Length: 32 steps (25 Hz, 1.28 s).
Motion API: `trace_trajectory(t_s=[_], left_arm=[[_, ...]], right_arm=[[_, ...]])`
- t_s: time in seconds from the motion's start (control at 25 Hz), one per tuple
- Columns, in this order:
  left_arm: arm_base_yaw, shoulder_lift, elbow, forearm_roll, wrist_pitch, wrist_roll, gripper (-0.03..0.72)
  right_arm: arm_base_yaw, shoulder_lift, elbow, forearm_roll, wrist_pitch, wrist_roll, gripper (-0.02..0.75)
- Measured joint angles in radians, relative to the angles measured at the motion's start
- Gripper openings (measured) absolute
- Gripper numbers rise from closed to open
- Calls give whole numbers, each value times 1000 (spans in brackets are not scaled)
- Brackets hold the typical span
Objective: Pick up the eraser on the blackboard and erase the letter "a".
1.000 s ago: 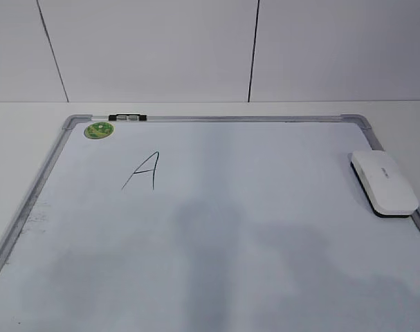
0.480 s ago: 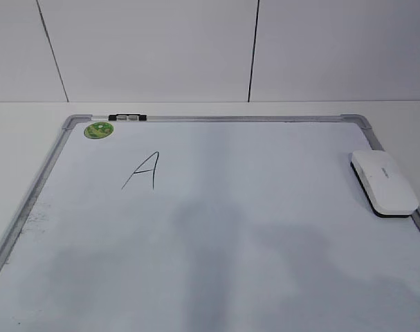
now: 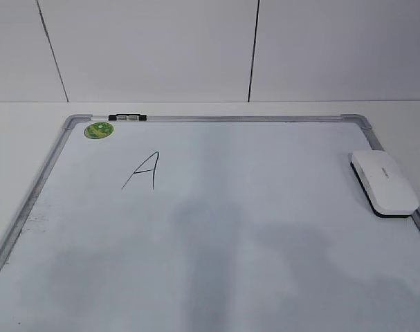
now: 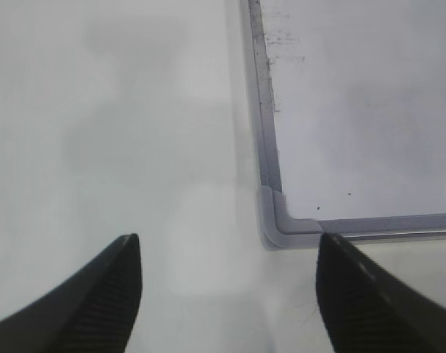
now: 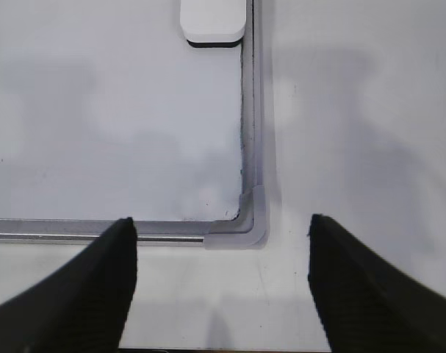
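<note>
Eraser (image 3: 384, 183) first: it lies flat at the right edge of the blackboard (image 3: 216, 119), its long side running along the grey frame, white shell up and a thin black strip showing underneath. Nothing is touching it. In the right wrist view its near end (image 5: 212, 22) peeps in at the top, well ahead of the right gripper (image 5: 221, 283), whose jaws stand spread wide over the board's near right corner. The left gripper (image 4: 226, 294) hangs likewise with jaws spread, above the near left corner (image 4: 278, 220), holding nothing.

So, as I judge it, the job has hardly begun — no pick-up yet, no wiping. What is left is everything: reach the eraser, lift it, carry it across and rub out the writing. The only mark I can see on the board is an angular "A" (image 3: 144, 171) in thin black marker, up toward the left; no small cursive "a" shows in any view, so that letter seems to be the target.

The board is pale with faint grey smudges and soft shadows across its lower half. A green round sticker (image 3: 99, 129) sits in its far left corner beside a small black-and-silver clip (image 3: 127, 117) on the frame. It rests on a plain white table (image 3: 23, 131), and behind rises a white panelled wall (image 3: 154, 48) with dark seams.
</note>
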<state>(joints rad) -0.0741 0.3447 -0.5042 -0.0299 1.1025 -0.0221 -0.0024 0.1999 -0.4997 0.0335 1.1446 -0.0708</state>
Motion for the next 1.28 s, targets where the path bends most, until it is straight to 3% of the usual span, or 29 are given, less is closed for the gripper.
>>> trace_trajectory(t_s=[0.4, 0.96, 1.28], left_arm=[[0, -92, 0, 0, -1, 0, 556], [0, -329, 0, 0, 1, 0, 556], [0, -335, 0, 0, 3, 0, 556]], right_arm=[[0, -4, 0, 0, 0, 0, 576], [0, -201, 0, 0, 0, 0, 577], [0, -217, 0, -1, 2, 0, 576]])
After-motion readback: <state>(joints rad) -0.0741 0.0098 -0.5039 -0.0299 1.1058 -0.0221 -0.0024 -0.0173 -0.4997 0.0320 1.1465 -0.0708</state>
